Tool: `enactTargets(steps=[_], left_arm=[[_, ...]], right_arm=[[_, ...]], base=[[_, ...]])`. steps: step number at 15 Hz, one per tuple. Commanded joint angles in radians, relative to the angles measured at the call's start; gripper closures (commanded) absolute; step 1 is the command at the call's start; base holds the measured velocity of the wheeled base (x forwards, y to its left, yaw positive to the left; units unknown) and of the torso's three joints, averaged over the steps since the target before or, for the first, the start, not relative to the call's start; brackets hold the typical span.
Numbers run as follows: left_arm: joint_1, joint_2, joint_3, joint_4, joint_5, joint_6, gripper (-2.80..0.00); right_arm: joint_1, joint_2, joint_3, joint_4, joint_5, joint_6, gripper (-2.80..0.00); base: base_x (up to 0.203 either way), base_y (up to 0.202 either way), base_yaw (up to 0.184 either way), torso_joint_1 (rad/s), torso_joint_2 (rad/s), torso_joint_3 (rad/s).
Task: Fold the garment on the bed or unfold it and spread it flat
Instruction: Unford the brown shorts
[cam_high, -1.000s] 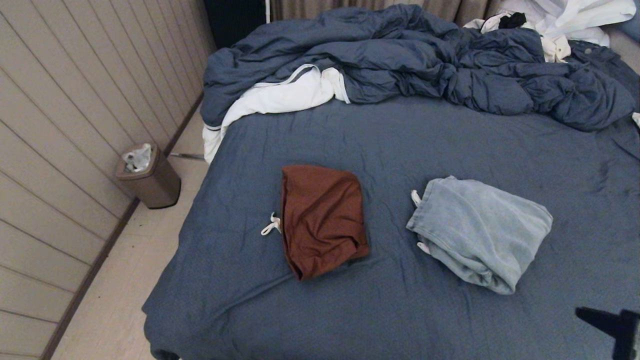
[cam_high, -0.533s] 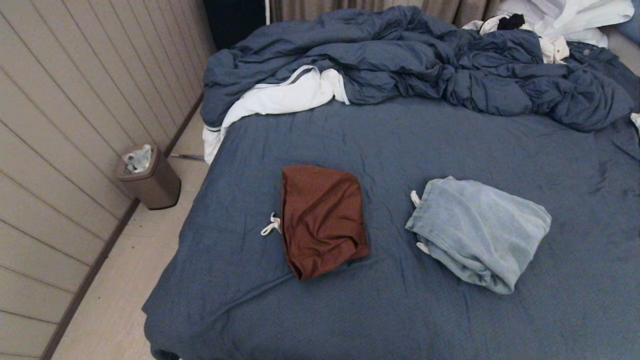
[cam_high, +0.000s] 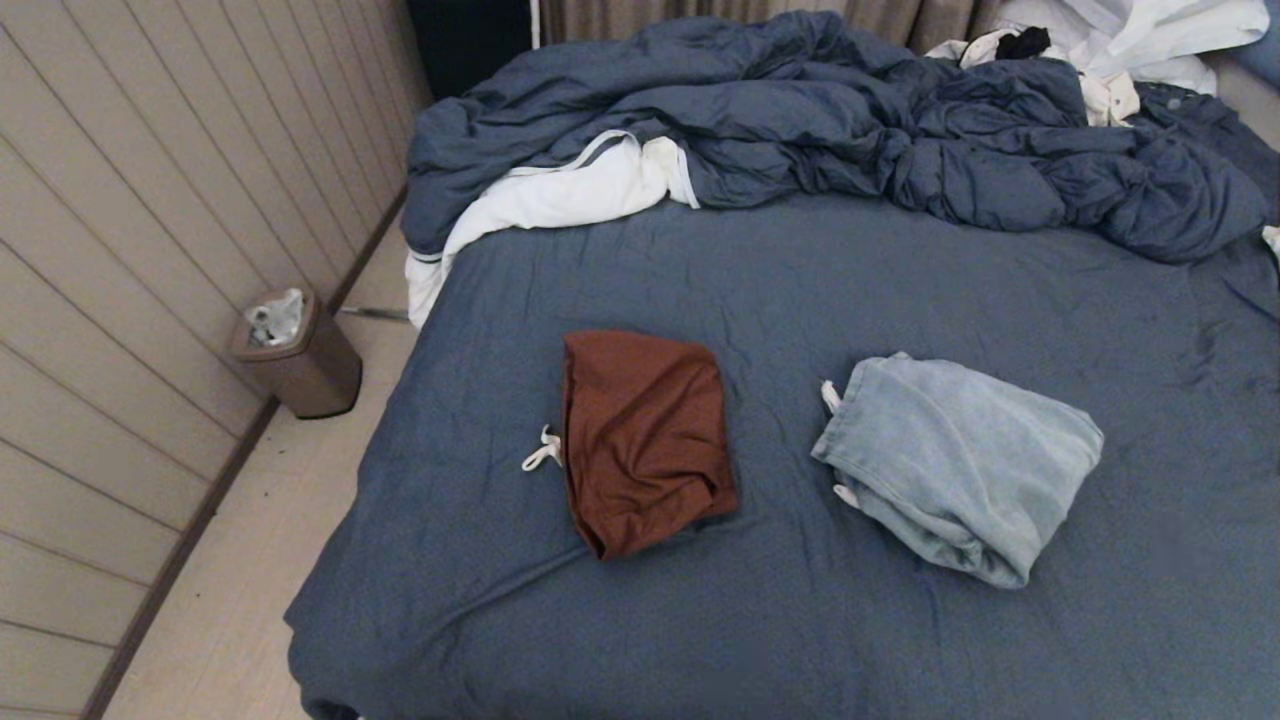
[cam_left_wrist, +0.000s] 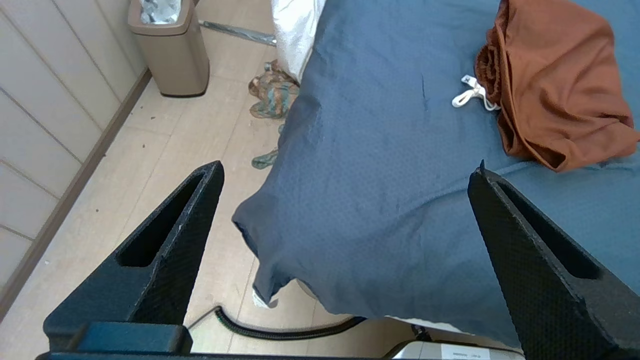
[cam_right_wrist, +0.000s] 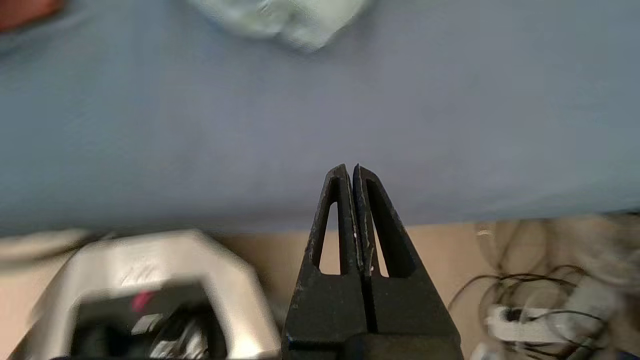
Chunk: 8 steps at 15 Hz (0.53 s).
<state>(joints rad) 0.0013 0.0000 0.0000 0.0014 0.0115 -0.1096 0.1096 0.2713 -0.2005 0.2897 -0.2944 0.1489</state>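
Head view shows the bed (cam_high: 800, 300) bearing two folded garments, rust (cam_high: 645, 440) and pale blue (cam_high: 960, 465), apparently done; left gripper (cam_left_wrist: 345, 200) spread, right gripper (cam_right_wrist: 356, 172) pressed together, both short of them, out of the head view.

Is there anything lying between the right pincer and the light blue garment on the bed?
Nothing visible. Only bare sheet of the bed lies between the shut right pincer and the light blue garment.

The bed (cam_high: 800, 290) carries folded rust-brown shorts (cam_high: 645, 440), a folded light-blue garment (cam_high: 960, 465), and a rumpled blue duvet (cam_high: 830, 120).
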Motion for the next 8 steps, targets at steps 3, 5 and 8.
enactTargets(steps=[3,5,8], left_arm=[[0.001,0.002,0.0,0.0,0.001,-0.001,-2.8],[0.0,0.002,0.0,0.0,0.001,-0.001,-2.8],[0.0,0.002,0.0,0.0,0.001,-0.001,-2.8]], right_arm=[[-0.163,0.003,0.019,-0.019,-0.032,-0.041,0.0],[-0.162,0.006,0.055,-0.067,0.02,-0.064,0.0],[-0.153,0.0,0.183,-0.399,0.262,-0.087,0.0]], base=[[0.0,0.0,0.0,0.0,0.0,0.0],[0.0,0.0,0.0,0.0,0.0,0.0],[0.0,0.0,0.0,0.0,0.0,0.0]])
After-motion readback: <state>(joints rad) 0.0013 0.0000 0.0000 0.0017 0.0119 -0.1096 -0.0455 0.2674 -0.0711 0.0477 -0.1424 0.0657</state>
